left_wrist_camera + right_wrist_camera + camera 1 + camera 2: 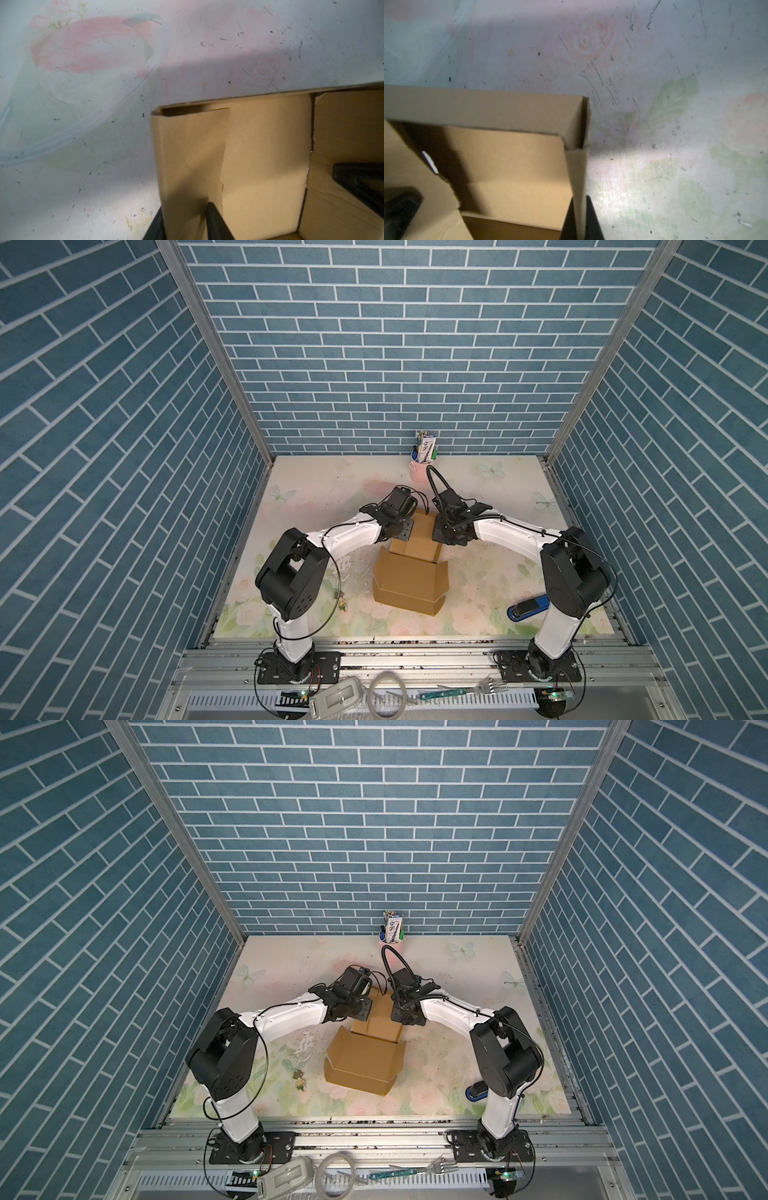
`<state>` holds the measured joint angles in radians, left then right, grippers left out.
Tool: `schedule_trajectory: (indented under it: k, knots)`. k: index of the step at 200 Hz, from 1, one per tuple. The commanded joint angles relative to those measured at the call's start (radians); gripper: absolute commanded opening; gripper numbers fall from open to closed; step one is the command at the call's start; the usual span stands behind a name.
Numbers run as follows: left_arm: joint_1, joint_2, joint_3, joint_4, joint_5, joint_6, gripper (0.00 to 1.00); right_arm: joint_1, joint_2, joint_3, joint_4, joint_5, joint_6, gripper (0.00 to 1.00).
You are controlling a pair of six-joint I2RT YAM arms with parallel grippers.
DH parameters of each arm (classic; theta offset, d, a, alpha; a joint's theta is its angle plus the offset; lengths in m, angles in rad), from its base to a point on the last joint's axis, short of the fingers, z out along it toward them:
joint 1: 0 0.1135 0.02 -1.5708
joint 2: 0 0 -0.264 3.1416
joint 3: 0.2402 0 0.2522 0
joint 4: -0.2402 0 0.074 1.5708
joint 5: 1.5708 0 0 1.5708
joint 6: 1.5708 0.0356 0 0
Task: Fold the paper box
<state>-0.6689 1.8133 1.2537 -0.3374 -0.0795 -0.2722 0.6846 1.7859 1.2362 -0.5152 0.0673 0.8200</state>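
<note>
Well, the paper box lies in the middle of the table, half made: its tray part sits between the two grippers, and the lid panel with bent-up side flaps spreads from there toward the arm bases. The left gripper straddles the left wall of the tray, a flap doubled over on itself; one finger is inside the tray, the other outside, with the cardboard between them. The right gripper pinches the opposite wall (only a narrow cardboard edge shows between its black fingers). Both walls stand upright.

I judge the step in hand is to set these two side walls firm. To do it well, each gripper should press down evenly, so the doubled flap seats against the tray floor and does not spring open. They should not pull outward, because the corner just beyond the right gripper looks a little open. Beyond both grippers stands a pink cup of pens, well apart from the box, and a blue stapler lies far behind the right gripper, near its arm's base.
</note>
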Motion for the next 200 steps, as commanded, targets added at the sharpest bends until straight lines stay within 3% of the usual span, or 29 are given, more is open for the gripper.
schedule_trajectory:
  k: [1, 56, 100, 151, 182, 200]
  knots:
    - [0.012, 0.019, 0.014, -0.022, 0.032, 0.018, 0.3, 0.012, 0.007, 0.046, -0.046, -0.061, -0.034, 0.0]
    - [0.013, 0.074, 0.126, -0.168, 0.048, 0.028, 0.16, 0.012, 0.089, 0.124, -0.097, -0.148, -0.039, 0.0]
    - [-0.002, 0.079, 0.138, -0.265, 0.001, 0.028, 0.15, 0.012, 0.086, 0.124, -0.134, -0.202, -0.015, 0.0]
    - [-0.014, 0.086, 0.076, -0.204, -0.005, 0.007, 0.17, 0.013, 0.045, 0.075, -0.095, -0.203, 0.047, 0.0]
    - [-0.012, 0.096, 0.069, -0.19, 0.006, 0.01, 0.01, 0.013, 0.012, 0.03, -0.039, -0.194, 0.077, 0.0]
    - [-0.012, 0.087, 0.069, -0.19, 0.002, 0.024, 0.0, 0.013, -0.018, 0.009, -0.01, -0.175, 0.079, 0.02]
